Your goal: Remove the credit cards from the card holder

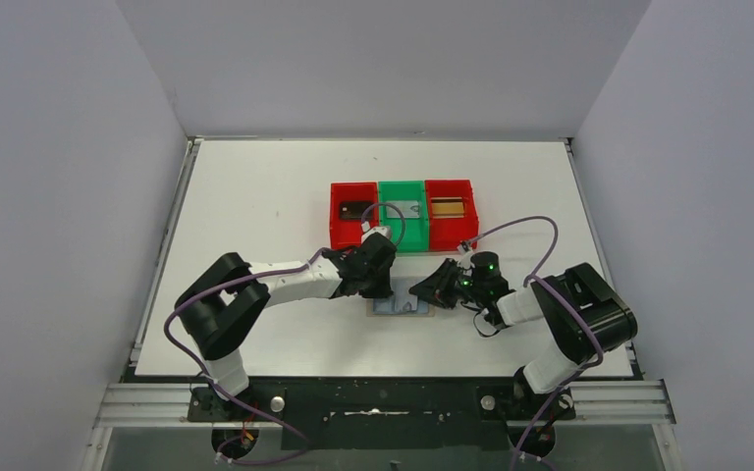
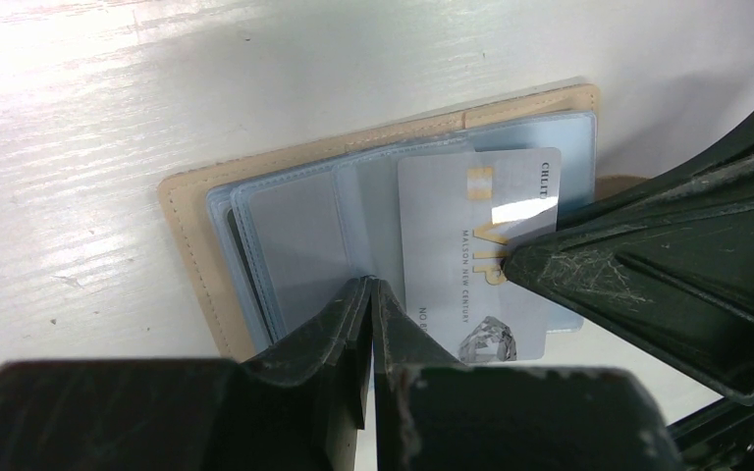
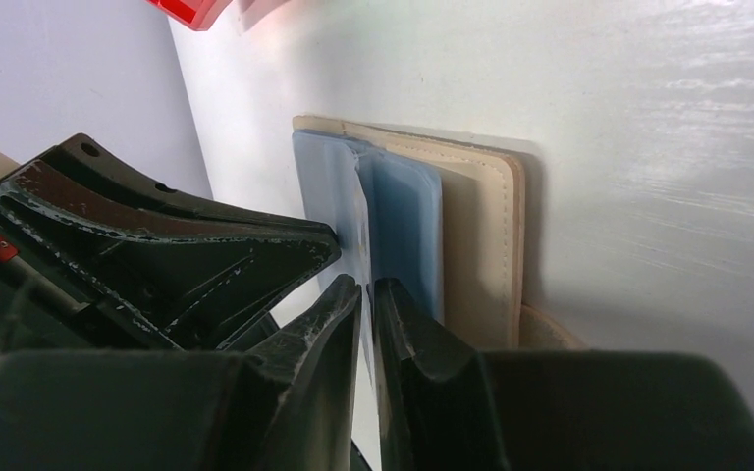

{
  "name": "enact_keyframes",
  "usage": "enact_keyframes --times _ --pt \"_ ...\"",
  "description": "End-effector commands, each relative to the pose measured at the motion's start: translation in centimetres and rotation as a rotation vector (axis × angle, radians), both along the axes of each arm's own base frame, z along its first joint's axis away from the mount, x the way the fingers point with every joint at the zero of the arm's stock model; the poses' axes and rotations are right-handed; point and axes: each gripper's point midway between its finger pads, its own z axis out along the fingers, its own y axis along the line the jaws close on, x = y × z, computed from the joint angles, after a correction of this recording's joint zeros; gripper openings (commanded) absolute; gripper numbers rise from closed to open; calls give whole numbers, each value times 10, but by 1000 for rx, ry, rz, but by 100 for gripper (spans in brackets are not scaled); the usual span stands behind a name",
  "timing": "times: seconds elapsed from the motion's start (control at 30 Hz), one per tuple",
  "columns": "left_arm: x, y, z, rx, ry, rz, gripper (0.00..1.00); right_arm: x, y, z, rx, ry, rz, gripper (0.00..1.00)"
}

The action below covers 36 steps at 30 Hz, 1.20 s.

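The beige card holder [image 1: 400, 307] [image 2: 191, 245] [image 3: 481, 235] lies open on the table, its light blue sleeves facing up. A silver-grey credit card [image 2: 452, 245] marked VIP sticks partway out of a sleeve toward the right. My left gripper [image 1: 381, 287] [image 2: 371, 285] is shut, its tips pressing down on the sleeves beside the card. My right gripper [image 1: 422, 291] [image 3: 366, 285] has closed onto the card's outer edge, which shows edge-on between the jaws. One of its fingers [image 2: 628, 265] lies over the card.
Behind the holder stand three bins in a row: a red bin [image 1: 353, 231] with a dark card, a green bin [image 1: 402, 234] with a silver-grey card, and a red bin [image 1: 450, 232] with a gold-brown card. The two grippers stand close together over the holder.
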Motion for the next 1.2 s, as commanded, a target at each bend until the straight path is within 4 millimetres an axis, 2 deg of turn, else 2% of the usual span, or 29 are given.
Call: enact_keyframes --times 0.0,0.17,0.33,0.53,0.67,0.9,1.03,1.17 --pt "-15 38 -37 191 65 -7 5 7 -1 12 6 -66 -7 12" --pt "-15 39 -37 188 63 -5 5 7 0 16 16 -73 0 1" --pt "-14 39 -33 184 54 0 5 11 -12 22 -28 -98 -29 0" --pt "-11 29 -23 133 39 -5 5 19 -31 40 -155 -171 -48 0" --pt "-6 16 -5 60 11 -21 10 27 -36 64 -175 -255 -59 0" --pt "3 -14 44 -128 -72 -60 22 40 -55 101 -277 -430 -129 0" --pt "6 -16 62 -185 -98 -47 29 49 -69 124 -344 -552 -189 0" --pt "13 -2 77 -215 -137 8 36 57 -79 147 -423 -701 -209 0"
